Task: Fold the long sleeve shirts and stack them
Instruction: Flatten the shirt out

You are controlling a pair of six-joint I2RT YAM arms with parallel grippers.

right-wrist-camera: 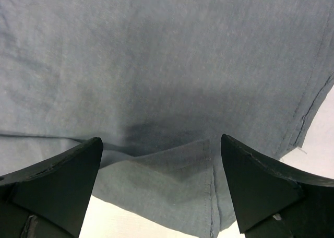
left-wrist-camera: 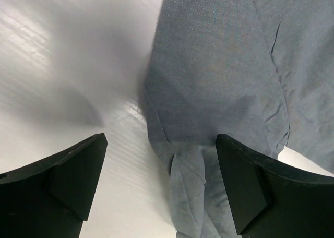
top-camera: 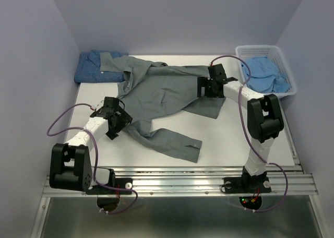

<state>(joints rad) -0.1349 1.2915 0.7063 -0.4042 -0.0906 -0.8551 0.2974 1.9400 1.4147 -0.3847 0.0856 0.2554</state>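
Grey shirt (top-camera: 167,89) is the one in work now. In the view from above it lies spread across the middle of the table (top-camera: 235,139), not folded, with one long sleeve reaching toward the near edge. Its other sleeve lies partly over the dark blue shirt (top-camera: 99,67), which sits at the far left corner as a neat folded packet. The pale blue shirt (top-camera: 266,73) is a crumpled heap inside the white basket (top-camera: 284,58) at the far right. The left claw (top-camera: 122,124) hangs over the shirt's left side near the sleeve, and the right claw (top-camera: 206,86) is over its right side.

From the left wrist, the left claw (left-wrist-camera: 159,139) stands wide open with nothing between its fingers. Below it is the edge of the grey shirt (left-wrist-camera: 224,66), and bare table (left-wrist-camera: 62,66) is to the left.

From the right wrist, the right claw (right-wrist-camera: 160,139) is also wide open and holds nothing. Grey shirt (right-wrist-camera: 156,55) fills nearly the whole picture, with a turned-over flap near the fingertips and a little table (right-wrist-camera: 146,222) below.

By my judgement, one shirt of three is finished. The grey one has yet to be gripped, folded and stacked on the blue packet. After that the pale blue one must come out of the basket.
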